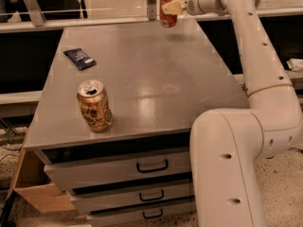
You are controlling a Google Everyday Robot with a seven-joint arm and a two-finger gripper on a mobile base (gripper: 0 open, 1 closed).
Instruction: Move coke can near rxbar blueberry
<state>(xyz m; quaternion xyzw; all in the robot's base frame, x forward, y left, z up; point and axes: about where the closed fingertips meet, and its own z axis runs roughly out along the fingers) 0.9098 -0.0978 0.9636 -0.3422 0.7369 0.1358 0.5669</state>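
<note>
The coke can, red-orange with a silver top, is held upright in the air above the far edge of the grey table. My gripper is shut on it at the end of the white arm that reaches in from the right. The rxbar blueberry, a flat dark navy wrapper, lies on the table's far left part, well to the left of the can and lower in view.
A wider gold-brown patterned can stands upright near the table's front left edge. Drawers sit under the tabletop. A cardboard box is on the floor at the left. A rail runs behind the table.
</note>
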